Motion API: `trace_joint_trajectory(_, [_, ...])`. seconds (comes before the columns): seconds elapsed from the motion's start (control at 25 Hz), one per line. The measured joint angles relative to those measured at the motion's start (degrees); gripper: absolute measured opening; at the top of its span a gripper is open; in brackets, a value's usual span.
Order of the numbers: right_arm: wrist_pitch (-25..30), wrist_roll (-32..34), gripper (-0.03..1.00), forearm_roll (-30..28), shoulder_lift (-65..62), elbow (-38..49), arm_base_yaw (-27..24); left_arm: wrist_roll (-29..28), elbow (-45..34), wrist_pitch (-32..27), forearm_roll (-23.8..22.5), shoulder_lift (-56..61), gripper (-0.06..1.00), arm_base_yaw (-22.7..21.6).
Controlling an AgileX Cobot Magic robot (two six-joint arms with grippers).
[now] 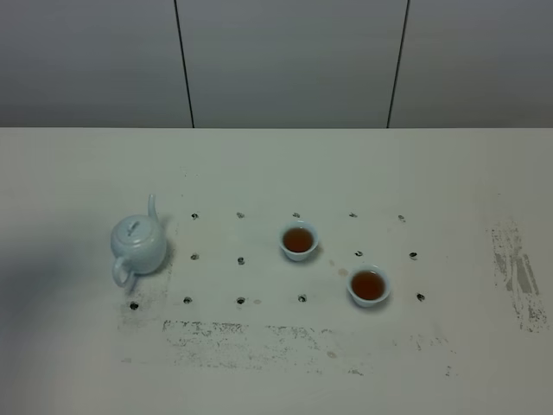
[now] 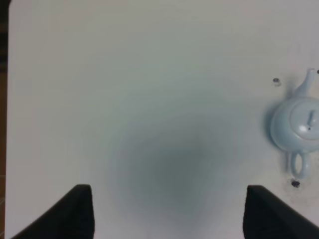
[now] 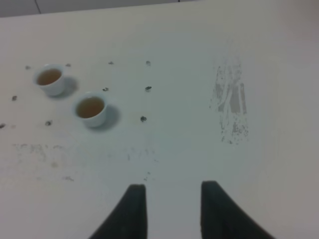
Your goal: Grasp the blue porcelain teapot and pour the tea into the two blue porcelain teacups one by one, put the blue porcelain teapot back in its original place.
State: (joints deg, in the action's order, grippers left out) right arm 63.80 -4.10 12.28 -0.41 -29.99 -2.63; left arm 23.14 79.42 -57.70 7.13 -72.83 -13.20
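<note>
Your teapot (image 1: 138, 245) stands on the counter (image 1: 78, 363), and both teacups (image 1: 299, 240) hold tea. Your left hand (image 2: 169, 211) hangs wide open and empty; your right hand (image 3: 171, 209) is parted, gripping nothing

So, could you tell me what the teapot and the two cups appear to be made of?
The teapot looks like glazed ceramic, probably porcelain: pale icy-blue, smooth, with a soft sheen on its rounded body. The two cups match it in colour and glaze, thin-walled and handleless, so likely the same ware. The images are too soft to rule out another glossy material.
</note>
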Motion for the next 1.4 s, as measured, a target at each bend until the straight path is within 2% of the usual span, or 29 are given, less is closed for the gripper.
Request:
trace_joint_trajectory(0.2, [0.0, 0.0, 0.28, 0.1, 0.0, 0.0, 0.0, 0.0, 0.0, -6.9, 3.0, 9.6, 0.68, 0.0])
trace_joint_trajectory(0.28, [0.0, 0.0, 0.28, 0.1, 0.0, 0.0, 0.0, -0.1, -0.7, -8.0, 4.4, 13.8, 0.68, 0.0])
trace_joint_trajectory(0.44, [0.0, 0.0, 0.28, 0.1, 0.0, 0.0, 0.0, -0.1, -8.6, -5.2, 5.3, 24.1, 0.68, 0.7])
trace_joint_trajectory(0.56, [0.0, 0.0, 0.28, 0.1, 0.0, 0.0, 0.0, -0.2, -19.1, 0.2, 5.0, 32.3, 0.68, 3.2])
trace_joint_trajectory(0.68, [0.0, 0.0, 0.28, 0.1, 0.0, 0.0, 0.0, -2.0, -28.1, 2.9, 4.1, 39.7, 0.68, 6.6])
trace_joint_trajectory(0.76, [0.0, 0.0, 0.28, 0.1, 0.0, 0.0, 0.0, -4.4, -32.5, 3.1, 2.7, 43.9, 0.68, 8.6])
trace_joint_trajectory(0.96, [0.0, 0.0, 0.28, 0.1, 0.0, 0.0, 0.0, -10.7, -40.6, 3.2, -0.4, 54.6, 0.68, 9.8])
trace_joint_trajectory(1.24, [0.0, 0.0, 0.28, 0.1, 0.0, 0.0, 0.0, -13.2, -48.1, 2.1, -0.4, 69.1, 0.67, 9.8])
trace_joint_trajectory(1.4, [0.0, 0.0, 0.28, 0.1, 0.0, 0.0, 0.0, -13.5, -50.8, -1.3, -0.4, 72.9, 0.64, 10.2])
